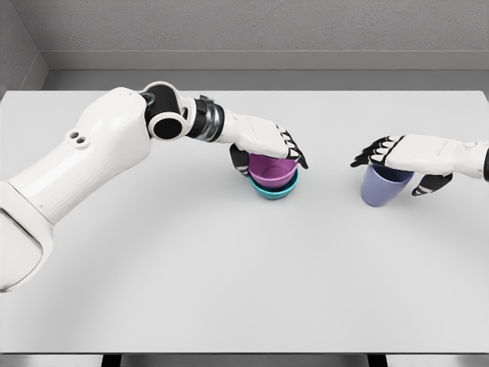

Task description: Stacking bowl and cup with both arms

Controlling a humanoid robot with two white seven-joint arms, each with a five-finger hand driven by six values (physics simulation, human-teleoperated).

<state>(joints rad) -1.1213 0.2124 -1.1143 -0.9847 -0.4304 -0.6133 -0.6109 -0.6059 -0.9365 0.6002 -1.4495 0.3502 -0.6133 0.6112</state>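
I see my left hand [269, 143] clamped over the purple bowl [271, 169] already nested in the teal bowl [275, 189] mid-table, my right hand [397, 159] wrapped on the blue cup [382, 186] well apart, so a careless lift could tip either one.

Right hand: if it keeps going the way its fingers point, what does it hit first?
The right hand points left. First in that line is the left hand over the purple bowl, though depth is unclear.
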